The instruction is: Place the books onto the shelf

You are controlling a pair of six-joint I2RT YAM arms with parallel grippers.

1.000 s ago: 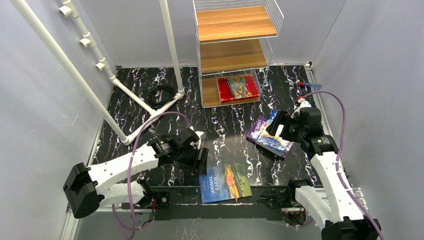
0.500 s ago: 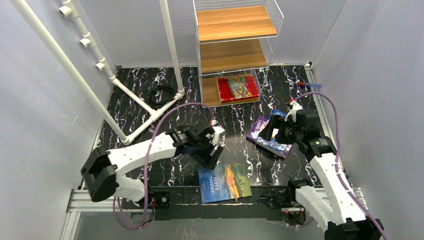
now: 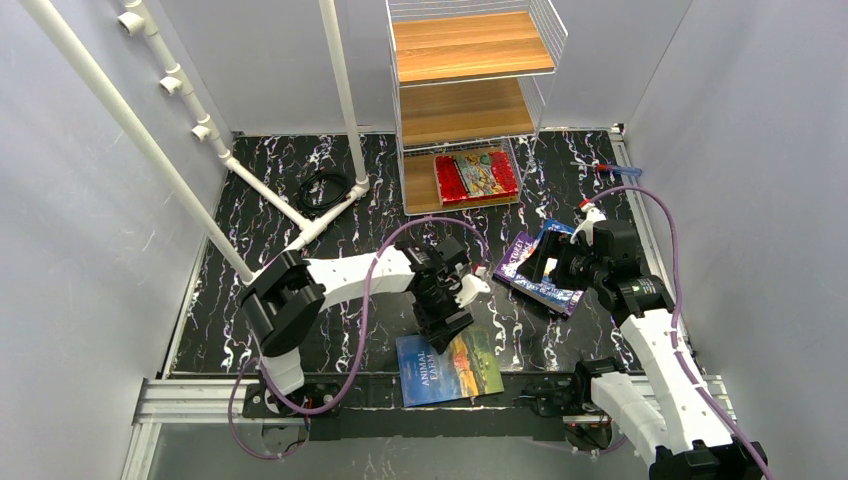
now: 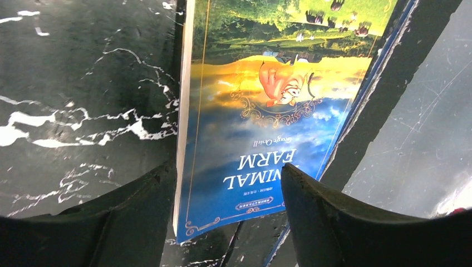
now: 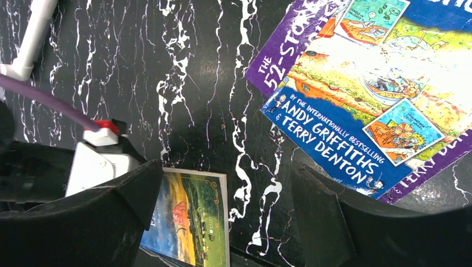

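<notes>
Since a second ago the left gripper (image 3: 447, 326) has swung right, from the open table in front of the shelf (image 3: 470, 110) to the middle of Animal Farm's far edge. Its fingers stand apart over that edge, gripping nothing. The right gripper (image 3: 537, 262) has barely shifted and hangs spread wide, holding nothing, over the overlapping purple and blue cartoon books (image 5: 356, 100).

The black white-veined table (image 3: 220, 260) sits between grey walls. Left of the shelf stand a white pipe frame (image 3: 140, 140) and a black cable coil (image 3: 322, 188). Animal Farm lies flat well in front of the shelf, the cartoon pair in front to its right.

The shelf's lowest board holds the red book (image 3: 476, 175), lying flat.
</notes>
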